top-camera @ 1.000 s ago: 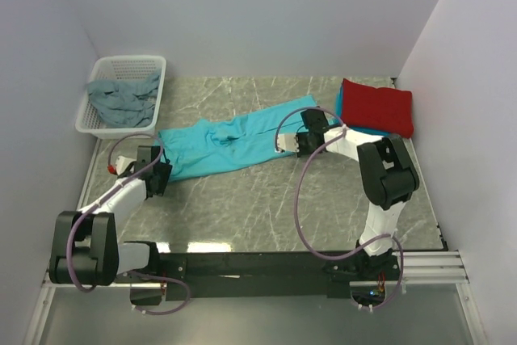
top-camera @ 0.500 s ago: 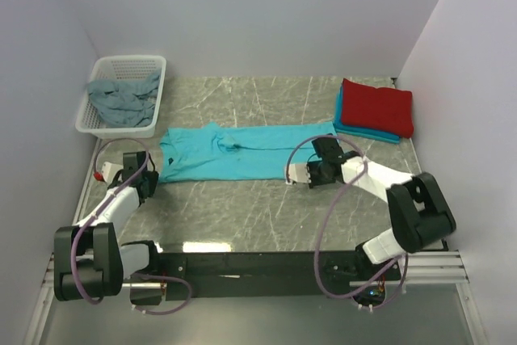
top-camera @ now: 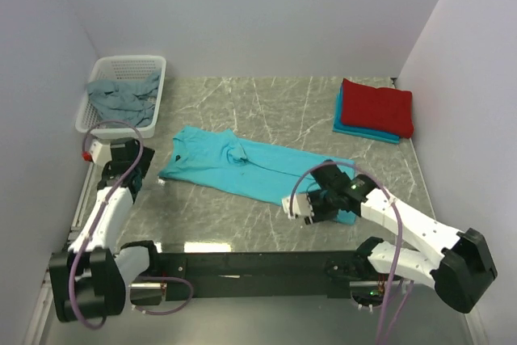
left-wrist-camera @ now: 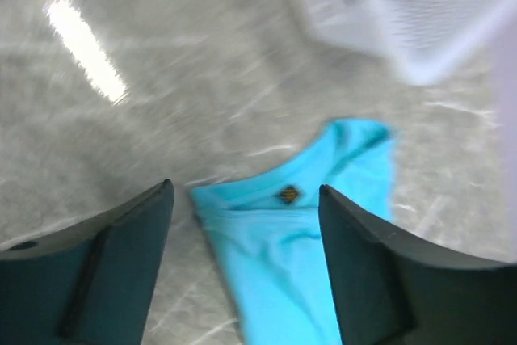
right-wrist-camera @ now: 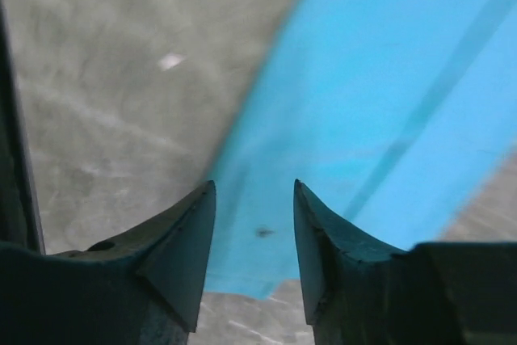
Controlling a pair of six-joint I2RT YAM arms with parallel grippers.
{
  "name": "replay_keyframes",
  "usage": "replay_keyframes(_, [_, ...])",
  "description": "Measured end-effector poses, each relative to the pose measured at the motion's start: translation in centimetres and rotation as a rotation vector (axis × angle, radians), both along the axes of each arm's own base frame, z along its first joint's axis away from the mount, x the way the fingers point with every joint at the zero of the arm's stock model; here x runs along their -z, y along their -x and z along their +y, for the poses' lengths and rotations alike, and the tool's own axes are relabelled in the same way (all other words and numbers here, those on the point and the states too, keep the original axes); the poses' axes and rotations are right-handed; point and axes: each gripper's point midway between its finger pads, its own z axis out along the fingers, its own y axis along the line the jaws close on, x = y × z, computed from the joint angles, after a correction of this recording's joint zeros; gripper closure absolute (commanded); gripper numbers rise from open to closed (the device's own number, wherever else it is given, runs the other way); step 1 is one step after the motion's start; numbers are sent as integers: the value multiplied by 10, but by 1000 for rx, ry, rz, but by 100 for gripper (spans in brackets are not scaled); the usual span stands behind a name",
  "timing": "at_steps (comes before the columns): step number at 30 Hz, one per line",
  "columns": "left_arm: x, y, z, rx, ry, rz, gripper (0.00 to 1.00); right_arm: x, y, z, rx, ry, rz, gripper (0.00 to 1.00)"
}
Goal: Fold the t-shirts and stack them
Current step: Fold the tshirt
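**First onlooker:** Looking out from the white basket (top-camera: 129,59), where is the bright turquoise t-shirt (top-camera: 242,169)?

**Second onlooker:** Just beside the basket's near corner, flat on the marble-look table (top-camera: 266,98). Its collar end is nearest the basket. The hem end runs off away from it, slanting towards the arms.

**First:** And the other shirts?

**Second:** A grey-blue shirt (top-camera: 121,101) lies crumpled inside the basket. Well apart from the basket, at the opposite far corner, a folded red shirt (top-camera: 376,107) sits on a folded turquoise-blue shirt (top-camera: 359,130).

**First:** Anything blocking the view?

**Second:** From above, the right arm (top-camera: 404,224) reaches in, and its wrist covers the shirt's end farthest from the basket. The right gripper (right-wrist-camera: 254,185) is there. Its own camera shows the fingers parted with nothing pinched, and the cloth lies below them with a long crease and a small dark spot (right-wrist-camera: 264,233).

**First:** What about the other side?

**Second:** The left gripper (left-wrist-camera: 245,190) hangs by the basket's near end, beside the collar, with its fingers spread wide and empty. Its camera picks out a small dark label (left-wrist-camera: 287,195) inside the collar, plus a blurred corner of the basket. Only the overhead view shows the folded pair.
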Motion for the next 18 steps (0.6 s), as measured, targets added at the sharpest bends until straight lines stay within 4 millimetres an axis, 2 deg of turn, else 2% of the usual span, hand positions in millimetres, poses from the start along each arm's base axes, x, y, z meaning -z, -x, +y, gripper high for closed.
replay_keyframes(3, [-41,-3,0,58,-67,-107,16,-45,-26,30,92,-123,-38,48])
replay_keyframes(4, [-56,-4,-4,107,-91,-153,15,-62,-38,45,123,-182,-39,49])
replay_keyframes(8, [-94,-5,-30,339,-171,-281,17,-95,-89,96,272,-336,72,49])
replay_keyframes(12, [-101,-2,-53,549,-235,-303,21,-89,-169,154,475,-429,293,49])
replay_keyframes(14, [-99,1,-61,626,-262,-299,21,-73,-212,177,590,-461,396,48])
replay_keyframes(16, [-98,4,-66,682,-280,-296,21,-56,-244,193,691,-488,462,46])
replay_keyframes(18, [-98,7,-70,723,-296,-296,21,-36,-261,199,798,-492,524,43])
